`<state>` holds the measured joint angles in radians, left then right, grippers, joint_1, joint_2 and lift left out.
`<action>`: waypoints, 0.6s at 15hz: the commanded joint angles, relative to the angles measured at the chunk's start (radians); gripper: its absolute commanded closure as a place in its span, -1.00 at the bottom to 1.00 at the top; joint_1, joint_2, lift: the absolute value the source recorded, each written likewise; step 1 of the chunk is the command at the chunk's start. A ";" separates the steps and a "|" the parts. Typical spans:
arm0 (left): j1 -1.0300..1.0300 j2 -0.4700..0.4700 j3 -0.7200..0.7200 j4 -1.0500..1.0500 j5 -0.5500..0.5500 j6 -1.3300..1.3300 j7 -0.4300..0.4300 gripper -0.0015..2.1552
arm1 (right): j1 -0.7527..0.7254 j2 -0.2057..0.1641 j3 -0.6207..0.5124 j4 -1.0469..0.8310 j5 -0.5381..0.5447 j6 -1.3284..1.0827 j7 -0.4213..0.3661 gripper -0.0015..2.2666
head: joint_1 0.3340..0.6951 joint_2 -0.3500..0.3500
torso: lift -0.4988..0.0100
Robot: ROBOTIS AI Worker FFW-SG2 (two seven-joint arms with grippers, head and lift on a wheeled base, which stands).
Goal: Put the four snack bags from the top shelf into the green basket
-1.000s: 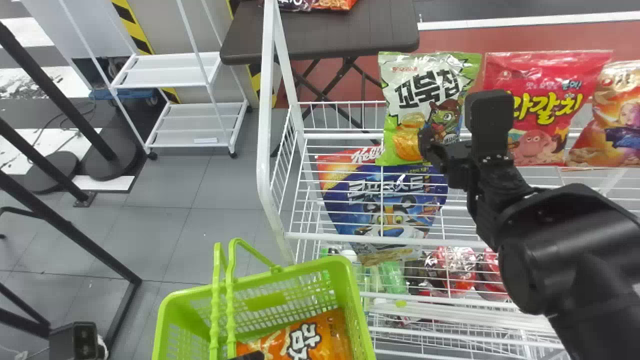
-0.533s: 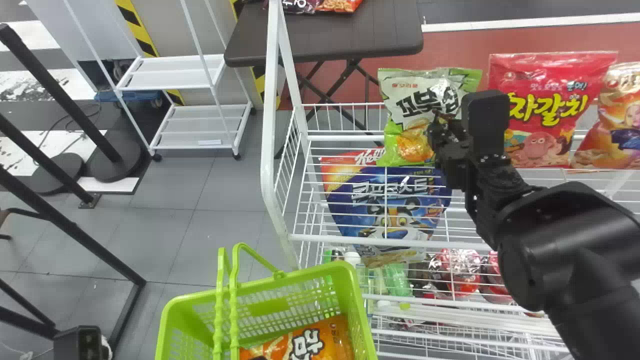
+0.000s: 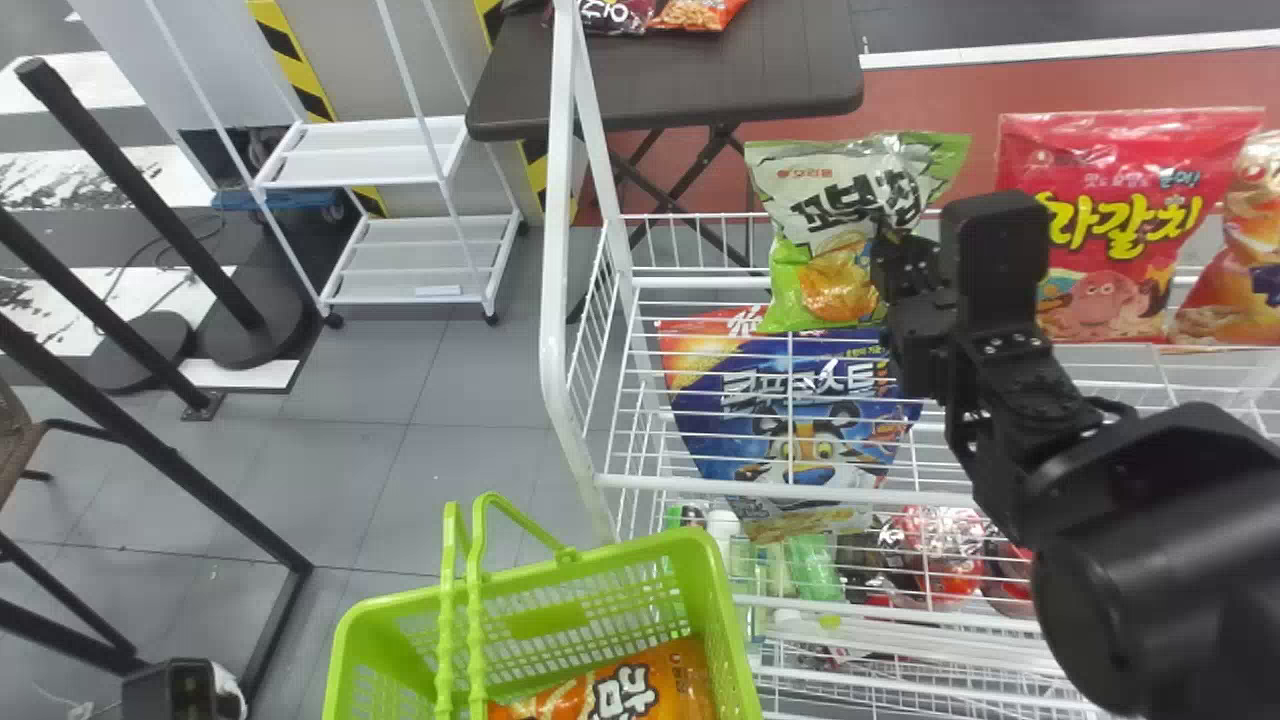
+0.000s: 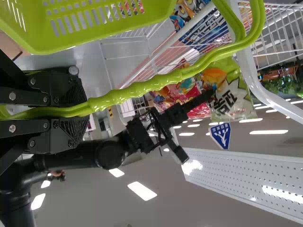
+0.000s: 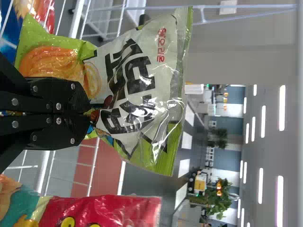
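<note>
In the head view my right gripper (image 3: 884,240) is at the green-and-white snack bag (image 3: 820,205), which stands creased at the top shelf's left part. The right wrist view has my right gripper (image 5: 90,113) shut on the front of that bag (image 5: 135,80). To its right are a red bag (image 3: 1120,215) and an orange-gold bag (image 3: 1250,235). The green basket (image 3: 540,575), with an orange bag (image 3: 650,685) inside, hangs left of the rack. My left gripper (image 4: 78,112) is shut on the basket's green handle (image 4: 156,82).
The white wire rack's left post (image 3: 555,330) rises between basket and bags. A blue bag (image 3: 790,410) is seen through the rack's wires, and lower down are bottles and red packages (image 3: 935,560). A dark table (image 3: 670,75) stands behind. Black posts (image 3: 150,210) stand at the left.
The green-and-white bag has creased and its upper part has sunk as my right gripper took hold of it. The head view has shifted slightly, so everything sits farther right.
</note>
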<state>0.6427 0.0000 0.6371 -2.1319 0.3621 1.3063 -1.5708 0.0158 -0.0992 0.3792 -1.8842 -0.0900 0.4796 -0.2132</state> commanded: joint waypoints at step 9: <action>-0.011 -0.003 0.009 0.003 0.001 0.000 -0.010 0.99 | 0.302 -0.022 0.084 -0.484 -0.228 0.526 0.046 0.98 | 1.00 1.00 | 0.96</action>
<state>0.6320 0.0000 0.6459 -2.1293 0.3636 1.3063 -1.5708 0.3073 -0.1145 0.4419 -2.3514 -0.2667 0.9484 -0.1678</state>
